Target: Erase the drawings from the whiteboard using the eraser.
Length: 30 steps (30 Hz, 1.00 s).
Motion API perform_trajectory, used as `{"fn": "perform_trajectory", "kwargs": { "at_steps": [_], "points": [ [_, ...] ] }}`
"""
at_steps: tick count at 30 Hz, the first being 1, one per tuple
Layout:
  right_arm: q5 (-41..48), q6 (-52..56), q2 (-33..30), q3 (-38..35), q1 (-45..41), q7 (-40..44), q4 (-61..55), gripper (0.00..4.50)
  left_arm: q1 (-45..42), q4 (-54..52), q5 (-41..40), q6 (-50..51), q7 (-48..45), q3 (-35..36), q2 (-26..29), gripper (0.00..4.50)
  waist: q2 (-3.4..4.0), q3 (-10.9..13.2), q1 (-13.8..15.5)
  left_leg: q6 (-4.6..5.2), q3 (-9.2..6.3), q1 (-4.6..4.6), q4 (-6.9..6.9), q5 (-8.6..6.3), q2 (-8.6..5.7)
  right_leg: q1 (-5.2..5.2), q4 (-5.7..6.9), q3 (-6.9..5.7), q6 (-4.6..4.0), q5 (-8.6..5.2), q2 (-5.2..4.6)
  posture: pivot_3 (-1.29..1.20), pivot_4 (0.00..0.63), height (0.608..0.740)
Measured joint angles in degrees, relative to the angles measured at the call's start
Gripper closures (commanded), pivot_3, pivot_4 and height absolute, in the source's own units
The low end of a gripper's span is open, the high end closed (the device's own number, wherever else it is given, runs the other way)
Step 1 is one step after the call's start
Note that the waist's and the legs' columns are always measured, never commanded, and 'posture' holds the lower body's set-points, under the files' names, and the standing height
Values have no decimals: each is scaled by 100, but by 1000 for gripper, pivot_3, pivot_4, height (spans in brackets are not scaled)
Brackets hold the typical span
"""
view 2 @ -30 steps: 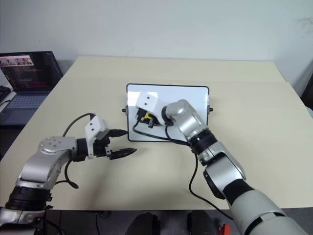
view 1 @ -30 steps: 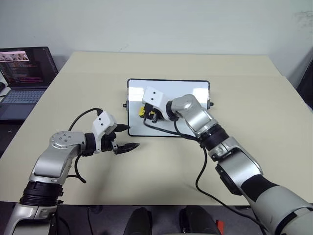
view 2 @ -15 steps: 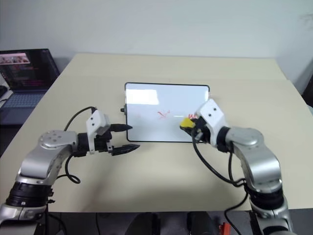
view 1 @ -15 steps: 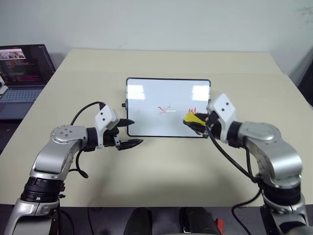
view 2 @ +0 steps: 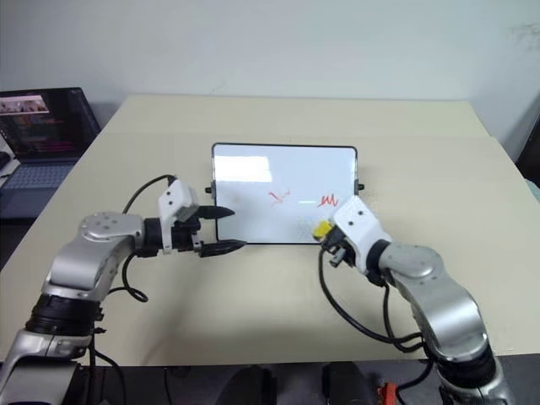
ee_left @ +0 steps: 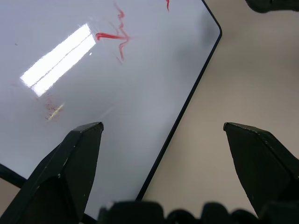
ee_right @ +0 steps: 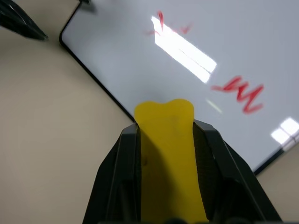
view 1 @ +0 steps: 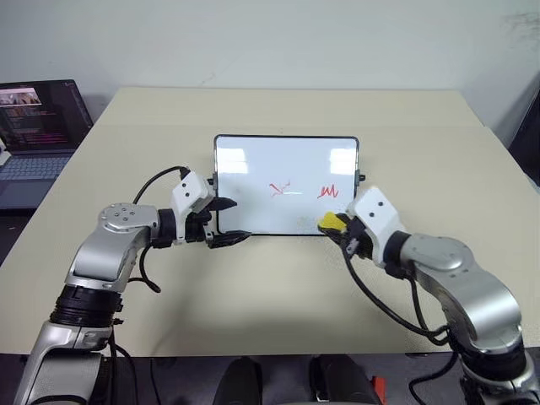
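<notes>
A plain pale wall backs a beige table (view 1: pixel 278 287), and an open laptop (view 1: pixel 38 126) sits on a lower surface off its left side. The whiteboard (view 1: pixel 286 185) lies flat near the middle of the table, long side toward the robot. On its glossy face two of the drawings are plain to see: a red cross-like mark (view 1: pixel 281 189) near the centre and a red zigzag (view 1: pixel 328 192) to the right of it. Left of the cross there is only a faint reddish smudge (ee_left: pixel 52 110), visible in the left wrist view.

The right gripper (view 1: pixel 336 225) hovers at the board's near right corner, its two black fingers pinched on the eraser (view 1: pixel 330 223), whose yellow end sticks out toward the board. The zigzag sits just beyond it.

The left gripper (view 1: pixel 228 221) is at the board's near left corner with its fingers spread wide, one over the white surface, the other over the table just off the frame, holding nothing.
</notes>
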Motion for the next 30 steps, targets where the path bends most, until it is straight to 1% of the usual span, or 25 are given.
{"fn": "perform_trajectory", "kwargs": {
  "at_steps": [4, 8, 12, 14, 18, 23, 30],
  "points": [
    [-144, -440, 105, 613, -733, -67, 666, 3326, -66, 285, 122, -67, -13, -70, -8, 0, 0, 0, 4, 0, -2, -2, 1, 0, 0, -2, 1, -3, 0, 0, 0, 0, 150, 740],
    [-308, -1023, 227, 1154, -1457, 21, 1658, 3326, -126, 392, 181, -160, -91, -100, -25, 0, 0, 0, 7, 0, 1, -9, 7, 0, -1, -4, -1, -1, -1, 0, -3, 0, 150, 740],
    [-550, -1666, 382, 1402, -2133, 107, 2793, 3326, -120, 394, 253, -241, -125, -189, -42, 0, 0, 0, 7, 0, 3, -10, 11, 0, -1, -4, 0, -1, -2, 1, -6, 0, 150, 740],
    [-655, -1916, 462, 1448, -2341, 152, 3200, 3326, -98, 390, 262, -242, -133, -218, -52, 0, 0, 0, 7, 0, 1, -12, 11, 0, 1, -4, 0, -2, -2, 1, -7, 0, 150, 740],
    [-816, -2296, 591, 1544, -2524, 302, 3846, 3326, -99, 388, 272, -260, -143, -232, -59, 0, 0, 0, 8, 0, 1, -13, 11, 0, 1, -5, 0, -2, -2, 1, -7, 0, 150, 740],
    [-1022, -2654, 694, 1715, -2585, 526, 4384, 3326, -90, 387, 294, -273, -111, -233, -97, 0, 0, 0, 7, 0, 2, -12, 13, 0, 2, -6, 4, -2, -2, 1, -8, 0, 150, 740],
    [-1312, -2934, 837, 2028, -2412, 726, 4554, 3326, 223, 387, 395, -269, -81, -229, -42, 0, 0, 0, 8, 0, 0, -11, 24, 0, 4, -7, 20, -2, -2, 1, -8, 0, 150, 740]
  ]
}}
